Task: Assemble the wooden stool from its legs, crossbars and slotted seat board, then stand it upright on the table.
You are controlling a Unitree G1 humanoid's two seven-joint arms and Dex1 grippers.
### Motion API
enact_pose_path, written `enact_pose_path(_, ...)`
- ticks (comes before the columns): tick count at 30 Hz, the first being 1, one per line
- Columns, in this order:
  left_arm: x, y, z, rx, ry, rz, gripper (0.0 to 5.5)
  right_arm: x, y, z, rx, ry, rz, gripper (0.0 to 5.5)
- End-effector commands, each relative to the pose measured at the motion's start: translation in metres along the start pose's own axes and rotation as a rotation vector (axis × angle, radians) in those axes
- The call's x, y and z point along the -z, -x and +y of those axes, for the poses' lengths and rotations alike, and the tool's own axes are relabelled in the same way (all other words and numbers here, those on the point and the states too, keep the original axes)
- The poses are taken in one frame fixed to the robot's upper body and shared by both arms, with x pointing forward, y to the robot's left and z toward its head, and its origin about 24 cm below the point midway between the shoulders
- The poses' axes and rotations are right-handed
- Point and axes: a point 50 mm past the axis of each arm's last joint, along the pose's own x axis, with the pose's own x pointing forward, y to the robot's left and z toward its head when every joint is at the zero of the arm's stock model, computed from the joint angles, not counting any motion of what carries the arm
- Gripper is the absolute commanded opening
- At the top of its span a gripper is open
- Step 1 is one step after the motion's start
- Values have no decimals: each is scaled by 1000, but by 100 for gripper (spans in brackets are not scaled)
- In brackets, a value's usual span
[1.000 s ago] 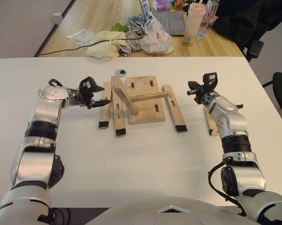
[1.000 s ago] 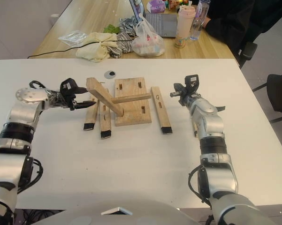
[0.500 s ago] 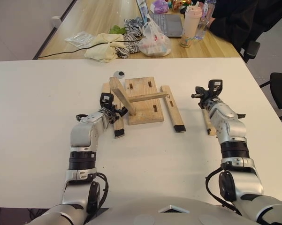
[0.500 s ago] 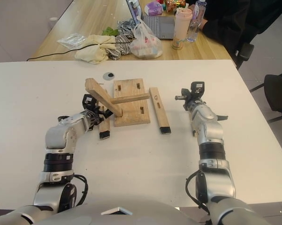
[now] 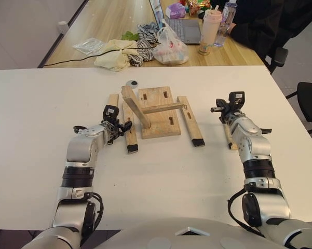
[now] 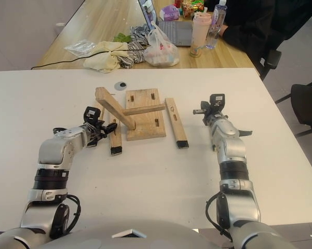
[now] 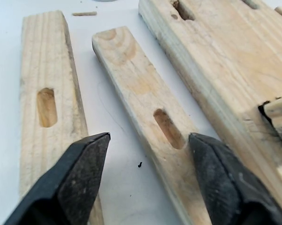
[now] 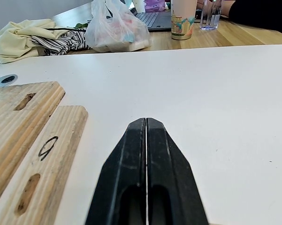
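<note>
One pale slotted wooden leg (image 7: 145,108), likely stiff and light, lies under the half-open left hand (image 7: 149,140); grip mid-length. Right hand (image 8: 146,123) closed, empty.

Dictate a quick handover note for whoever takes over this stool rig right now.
Left end effector: open, empty, over a loose pale wooden slotted leg, left of the board; second loose leg beside it.
Right end effector: shut, empty, right of the parts.
Flat pale wooden slotted seat board mid-table; tilted leg standing in it, long crossbar running from that leg. Third loose leg right of the board; thin crossbar by the right forearm.
Done: one leg and, apparently, one crossbar fitted. Left: remaining legs, crossbars, then stand it upright.
</note>
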Motion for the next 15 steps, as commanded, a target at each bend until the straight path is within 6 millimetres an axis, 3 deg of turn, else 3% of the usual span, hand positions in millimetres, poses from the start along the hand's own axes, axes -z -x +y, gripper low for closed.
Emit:
enact_pose_path(1, -2, 2, 13, -58, 18, 41, 305, 4, 1, 5, 2, -18, -2, 0)
enact_pose_path(5, -28, 8, 14, -51, 14, -14, 350, 6, 1, 6, 8, -24, -1, 0)
enact_pose_path(8, -23, 6, 5, -29, 9, 17, 396, 8, 3, 7, 11, -29, 1, 0)
enact_pose_path(15, -15, 2, -9, 13, 67, 46, 396, 9, 4, 6, 19, -32, 4, 0)
